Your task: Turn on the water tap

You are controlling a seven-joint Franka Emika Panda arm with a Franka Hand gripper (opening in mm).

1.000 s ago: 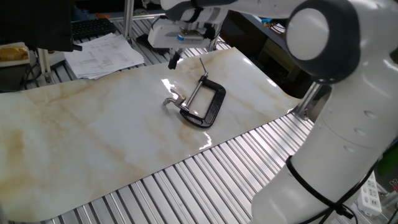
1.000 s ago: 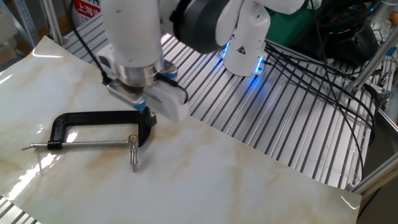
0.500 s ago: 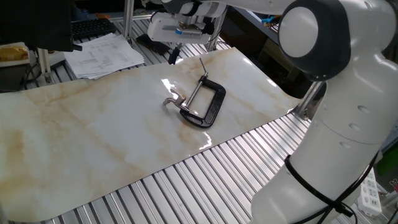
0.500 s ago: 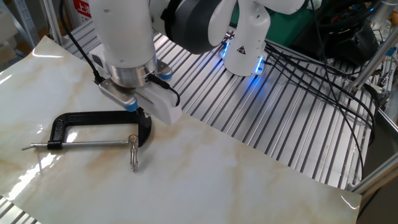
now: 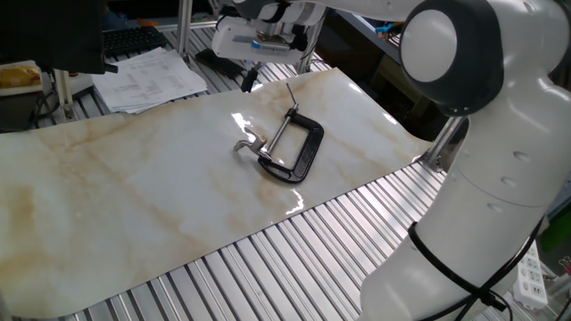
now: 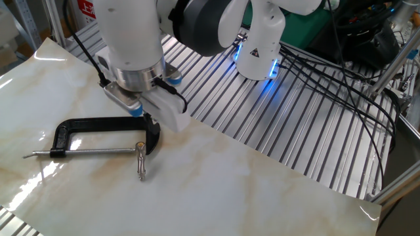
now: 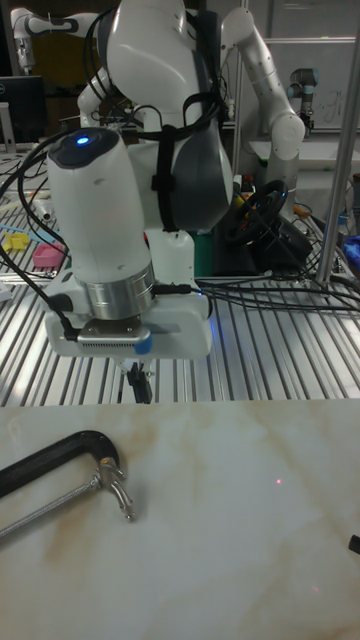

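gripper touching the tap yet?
Apart. The tall fixed view shows the gripper hanging above the table edge, with bare marble between it and the water tap.

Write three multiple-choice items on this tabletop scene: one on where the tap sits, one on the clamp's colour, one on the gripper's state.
1. The water tap sits:
A) in the gripper
B) at the clamp's jaw end
C) on the papers

2. The clamp is:
A) black
B) red
C) white

3. The gripper is:
A) holding the tap
B) holding the clamp
C) above the sheet, holding nothing

B: the tap lies against the clamp end on the marble sheet.
A: its frame is black.
C: its fingers hang clear of both.
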